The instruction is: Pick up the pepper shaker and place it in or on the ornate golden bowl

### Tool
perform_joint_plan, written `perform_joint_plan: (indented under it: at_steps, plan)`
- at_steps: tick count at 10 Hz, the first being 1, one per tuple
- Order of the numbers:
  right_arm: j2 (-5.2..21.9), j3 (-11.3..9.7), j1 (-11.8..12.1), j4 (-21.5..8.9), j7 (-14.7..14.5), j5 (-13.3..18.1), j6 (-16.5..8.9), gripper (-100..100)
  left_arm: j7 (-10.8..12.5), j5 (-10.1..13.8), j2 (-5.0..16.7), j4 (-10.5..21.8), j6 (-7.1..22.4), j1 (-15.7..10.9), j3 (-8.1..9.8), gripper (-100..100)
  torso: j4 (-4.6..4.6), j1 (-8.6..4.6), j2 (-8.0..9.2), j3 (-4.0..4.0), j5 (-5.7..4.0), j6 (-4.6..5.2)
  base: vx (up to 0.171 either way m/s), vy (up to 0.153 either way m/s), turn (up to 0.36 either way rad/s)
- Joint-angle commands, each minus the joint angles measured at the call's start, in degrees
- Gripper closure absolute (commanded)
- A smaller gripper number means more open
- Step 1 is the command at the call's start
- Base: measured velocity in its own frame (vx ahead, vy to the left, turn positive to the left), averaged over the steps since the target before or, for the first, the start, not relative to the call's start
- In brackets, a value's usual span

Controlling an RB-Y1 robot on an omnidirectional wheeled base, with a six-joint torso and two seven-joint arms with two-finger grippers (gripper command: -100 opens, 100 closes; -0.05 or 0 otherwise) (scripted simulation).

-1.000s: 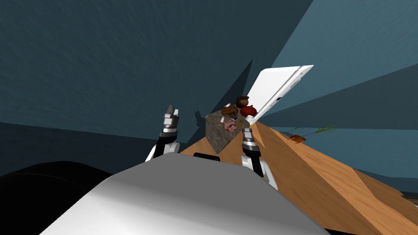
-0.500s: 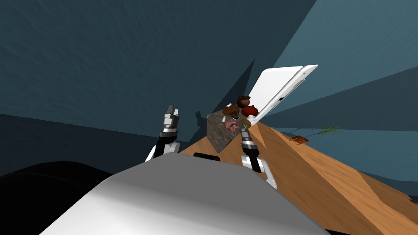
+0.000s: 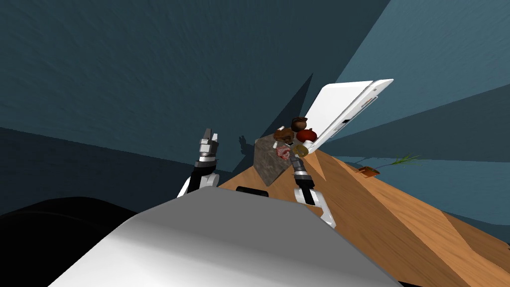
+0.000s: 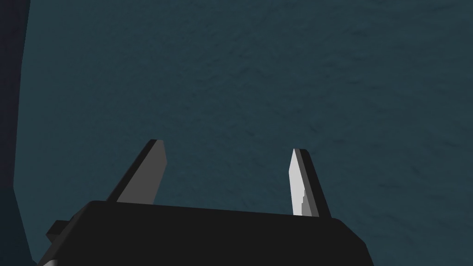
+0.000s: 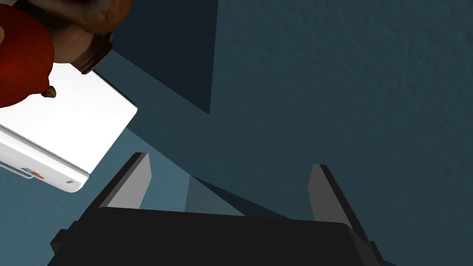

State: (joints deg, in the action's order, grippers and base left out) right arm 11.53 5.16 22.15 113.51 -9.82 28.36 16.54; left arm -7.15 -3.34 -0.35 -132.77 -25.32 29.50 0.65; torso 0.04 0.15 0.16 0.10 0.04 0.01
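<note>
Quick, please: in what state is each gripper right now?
Left gripper: open, holding nothing.
Right gripper: open, holding nothing.

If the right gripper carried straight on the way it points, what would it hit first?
Likely the teal wall: the open right gripper aims past the white slab and red round thing. Depth is unclear.

Left hand (image 3: 209, 133) and right hand (image 3: 295, 159) raised forward, each spread apart.
</note>
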Motion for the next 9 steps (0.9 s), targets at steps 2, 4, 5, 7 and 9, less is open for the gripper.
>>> perform_joint_plan:
  at_steps: [2, 4, 5, 7, 9]
  plan:
    - [0.1, 0.4, -1.1, -2.4, -0.6, 4.6, -1.6, -100, 0.0, 0.0, 0.0, 0.0, 0.0, 0.0, 0.0, 0, 0.0, 0.0, 0.02, 0.01, -0.01, -0.01, -0.042, 0.042, 0.036]
    - [0.4, 0.8, -2.1, -4.4, -0.8, 7.9, -3.3, -100, 0.0, 0.0, 0.0, 0.0, 0.0, 0.0, 0.0, 0, -0.01, 0.0, -0.05, -0.03, 0.0, -0.01, -0.029, 0.046, 0.033]
    - [0.6, 1.1, -3.1, -6.3, -1.0, 9.7, -5.1, -100, 0.0, 0.0, 0.0, 0.0, 0.0, 0.0, 0.0, 0, -0.01, 0.0, -0.06, -0.03, 0.0, 0.0, -0.029, 0.059, 0.047]
    - [0.9, 1.4, -4.1, -8.2, -1.1, 13.2, -6.9, -100, 0.0, 0.0, 0.0, 0.0, 0.0, 0.0, 0.0, 0, -0.02, 0.02, -0.07, -0.04, 0.01, 0.0, -0.022, 0.047, 0.028]
    - [1.2, 1.7, -5.1, -10.1, -1.0, 16.9, -8.7, -100, 0.0, 0.0, 0.0, 0.0, 0.0, 0.0, 0.0, 0, -0.02, -0.03, -0.1, -0.06, 0.0, 0.0, -0.015, 0.04, 0.029]
